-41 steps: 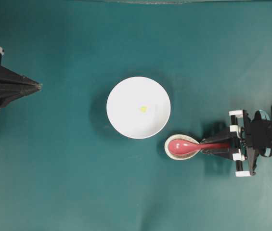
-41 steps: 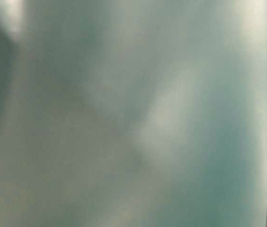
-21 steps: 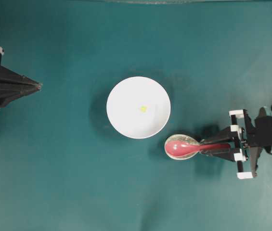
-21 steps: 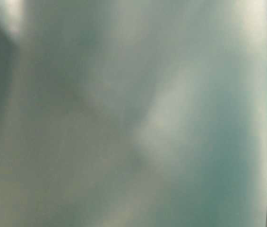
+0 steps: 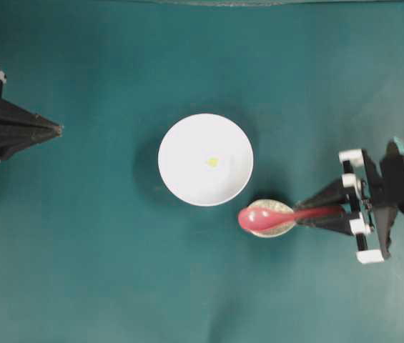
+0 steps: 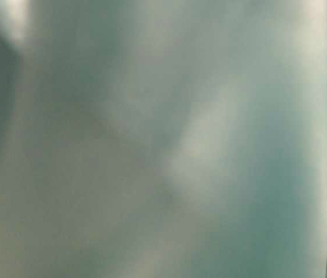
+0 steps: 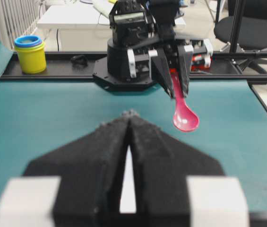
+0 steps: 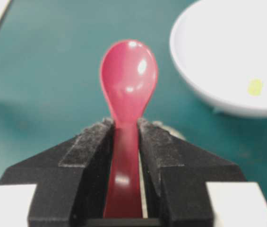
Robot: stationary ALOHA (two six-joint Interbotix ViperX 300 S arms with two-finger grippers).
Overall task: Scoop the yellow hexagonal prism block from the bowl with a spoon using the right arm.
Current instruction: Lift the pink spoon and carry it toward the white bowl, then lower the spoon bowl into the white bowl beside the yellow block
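The white bowl [image 5: 205, 159] sits mid-table with the tiny yellow block [image 5: 213, 161] inside it; both also show in the right wrist view, bowl [image 8: 228, 71] and block [image 8: 254, 87]. My right gripper [image 5: 314, 214] is shut on the handle of the pink-red spoon [image 5: 259, 219], held lifted over the small speckled dish [image 5: 272, 227], just right of the bowl's near rim. In the right wrist view the spoon [image 8: 128, 80] points forward between the fingers [image 8: 93, 146]. My left gripper [image 5: 57, 129] is shut and empty at the far left.
The small oval speckled dish lies under the spoon head, close to the bowl's lower right rim. In the left wrist view a yellow container [image 7: 30, 54] with a blue lid stands beyond the table's far edge. The table-level view is a blur.
My right gripper has lifted the spoon out of the speckled dish and shifted it slightly left toward the bowl. The left arm has not moved.
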